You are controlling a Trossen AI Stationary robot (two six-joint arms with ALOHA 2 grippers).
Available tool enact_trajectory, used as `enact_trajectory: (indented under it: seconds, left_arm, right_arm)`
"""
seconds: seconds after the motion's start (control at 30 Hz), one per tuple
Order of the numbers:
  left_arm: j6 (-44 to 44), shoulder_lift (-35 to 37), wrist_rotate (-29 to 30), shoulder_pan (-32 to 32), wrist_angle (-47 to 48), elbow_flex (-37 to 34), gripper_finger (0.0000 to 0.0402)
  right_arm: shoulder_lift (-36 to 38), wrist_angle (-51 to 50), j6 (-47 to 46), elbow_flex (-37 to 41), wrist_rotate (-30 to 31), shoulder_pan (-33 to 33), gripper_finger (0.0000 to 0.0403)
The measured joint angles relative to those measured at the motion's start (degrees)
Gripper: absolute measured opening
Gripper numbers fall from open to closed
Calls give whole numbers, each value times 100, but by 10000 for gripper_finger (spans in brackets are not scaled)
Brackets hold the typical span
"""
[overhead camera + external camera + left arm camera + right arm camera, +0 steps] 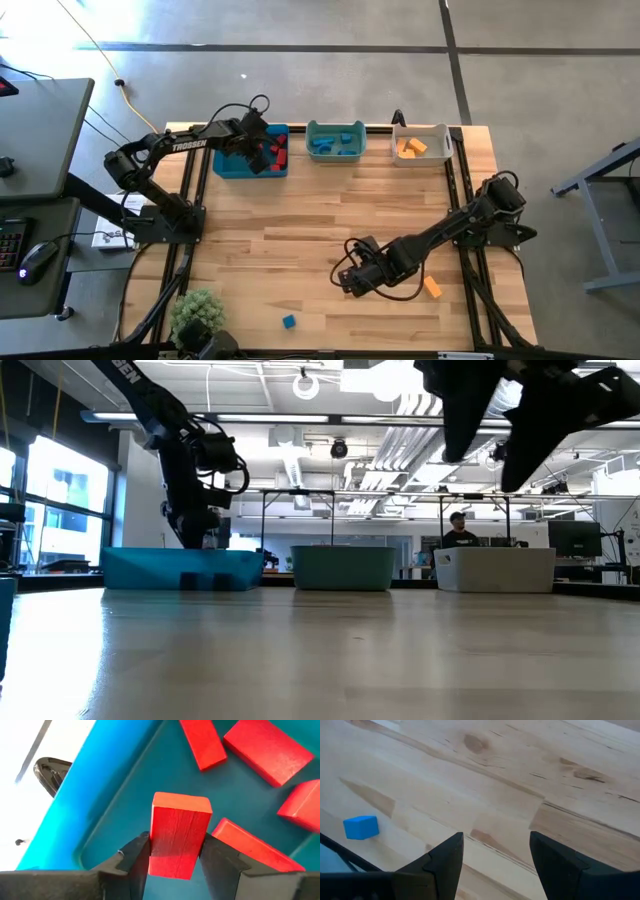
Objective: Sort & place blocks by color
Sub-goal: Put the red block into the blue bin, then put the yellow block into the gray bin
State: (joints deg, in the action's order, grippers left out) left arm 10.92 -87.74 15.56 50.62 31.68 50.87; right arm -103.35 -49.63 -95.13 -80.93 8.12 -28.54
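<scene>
From above, the table (300, 240) is pale wood planking with dark rails along its edges, standing on a grey concrete floor crossed by dark seams. Three open bins line its far edge: a blue bin (228, 166) holding red blocks (279, 152), a teal bin (335, 154) holding blue blocks (322, 145), and a white-grey bin (421, 158) holding orange blocks (410, 147). The left gripper (258, 148) hangs over the blue bin. The right gripper (352, 276) sits low over the bare near-middle of the table, with a loose orange block (432, 287) just beside its arm and a small blue cube (289, 321) near the front edge. A small green plant (196, 310) stands at the near left corner.

At table height, the wood shows smooth and slightly glossy. Behind the bins lies an open room with exposed ceiling ducts, bright windows at the left and a person (459, 532) seated at a desk.

The left wrist view shows the left gripper clamped on an upright red block (177, 840), a rectangular bar with visible grain, over the bin's smooth plastic floor, where other red bars lie.

The right wrist view shows the right gripper with fingers (445, 862) about half open and nothing between them, above knotted, streaked wood, the blue cube lying off to one side.
</scene>
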Motion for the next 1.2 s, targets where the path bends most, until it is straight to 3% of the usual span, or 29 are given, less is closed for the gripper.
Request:
enact_trajectory:
  seconds: [0.33,0.5,0.7,0.93,1.2]
  left_arm:
    - [-43,0,-298,-3,308,0,184]
    - [-130,0,-300,-5,413,103,210]
    - [-132,26,-412,-14,785,565,213]
    - [-417,66,-694,-162,1177,1155,213]
    - [-1015,66,-1150,-750,1225,1526,213]
  right_arm:
    - [0,-877,-536,0,-36,-533,216]
    - [0,-1086,-545,0,-384,-802,216]
    - [0,-1765,-919,0,-755,-1083,216]
    - [0,-2323,-1261,0,-763,-1375,216]
    - [0,-2731,-1265,0,-786,-1716,216]
